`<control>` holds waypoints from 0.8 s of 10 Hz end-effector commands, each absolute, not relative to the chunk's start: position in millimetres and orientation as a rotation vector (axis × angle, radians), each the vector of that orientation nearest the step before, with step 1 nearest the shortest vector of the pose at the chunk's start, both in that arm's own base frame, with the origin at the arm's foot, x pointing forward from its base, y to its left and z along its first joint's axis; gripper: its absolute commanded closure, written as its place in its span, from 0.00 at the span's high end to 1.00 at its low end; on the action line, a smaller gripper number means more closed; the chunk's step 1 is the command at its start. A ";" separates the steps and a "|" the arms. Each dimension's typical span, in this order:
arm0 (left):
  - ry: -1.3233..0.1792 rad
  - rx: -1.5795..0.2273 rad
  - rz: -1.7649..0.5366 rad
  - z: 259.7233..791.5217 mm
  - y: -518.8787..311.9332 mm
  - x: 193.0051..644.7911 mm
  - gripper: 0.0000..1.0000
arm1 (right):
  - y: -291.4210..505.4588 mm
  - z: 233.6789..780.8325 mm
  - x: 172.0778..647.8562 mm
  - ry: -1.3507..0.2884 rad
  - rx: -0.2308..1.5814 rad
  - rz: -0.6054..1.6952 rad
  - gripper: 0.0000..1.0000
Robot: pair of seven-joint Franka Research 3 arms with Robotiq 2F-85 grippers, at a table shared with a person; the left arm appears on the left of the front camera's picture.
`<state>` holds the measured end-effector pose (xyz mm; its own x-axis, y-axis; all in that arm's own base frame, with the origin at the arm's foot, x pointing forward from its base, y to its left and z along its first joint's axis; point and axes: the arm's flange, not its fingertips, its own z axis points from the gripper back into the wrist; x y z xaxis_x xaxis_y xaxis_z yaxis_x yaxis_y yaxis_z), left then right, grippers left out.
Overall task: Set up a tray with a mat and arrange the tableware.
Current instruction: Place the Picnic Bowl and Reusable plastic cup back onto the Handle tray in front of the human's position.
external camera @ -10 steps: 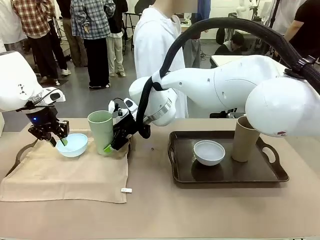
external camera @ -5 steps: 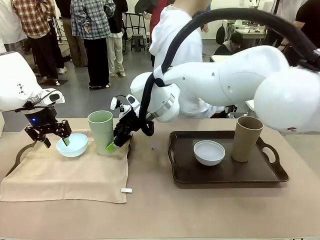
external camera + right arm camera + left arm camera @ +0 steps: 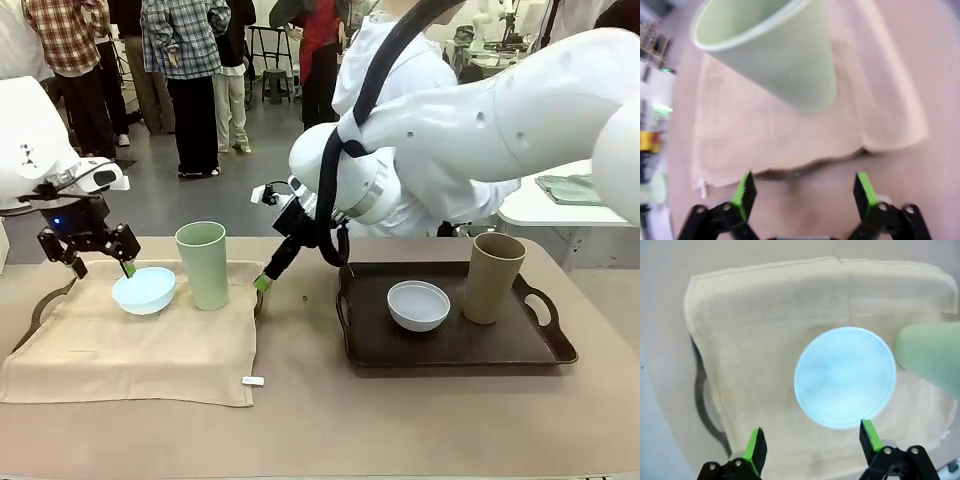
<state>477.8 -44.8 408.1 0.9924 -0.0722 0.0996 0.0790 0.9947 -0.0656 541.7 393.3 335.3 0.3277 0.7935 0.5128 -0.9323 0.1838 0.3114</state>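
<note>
The round, smooth pale blue bowl (image 3: 845, 376) sits on the beige cloth mat (image 3: 765, 315), just beyond the left gripper (image 3: 812, 437), whose jaws stand wide and empty. The tall, tapered pale green cup (image 3: 775, 55) stands ahead of the right gripper (image 3: 805, 192), jaws likewise spread, holding nothing.

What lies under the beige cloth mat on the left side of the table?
A dark tray: its curved handle sticks out past the left edge of the beige cloth mat. The mat covers the rest of it, so its surface cannot be seen.
</note>
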 end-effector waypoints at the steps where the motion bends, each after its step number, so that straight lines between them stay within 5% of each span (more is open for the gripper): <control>1: -0.123 0.017 -0.127 442.9 -68.0 448.2 0.97 | 379.5 379.6 519.0 -0.081 0.572 1.031 1.00; 8: -0.140 0.012 -0.151 512.2 -150.7 416.9 0.97 | 333.1 489.0 434.6 0.116 0.199 0.417 1.00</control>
<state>418.7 -140.8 503.7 0.9715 -0.1858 0.1473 0.1812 0.9824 0.0445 444.8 330.9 490.6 0.8818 0.4716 0.0111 -0.4567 0.8476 0.2702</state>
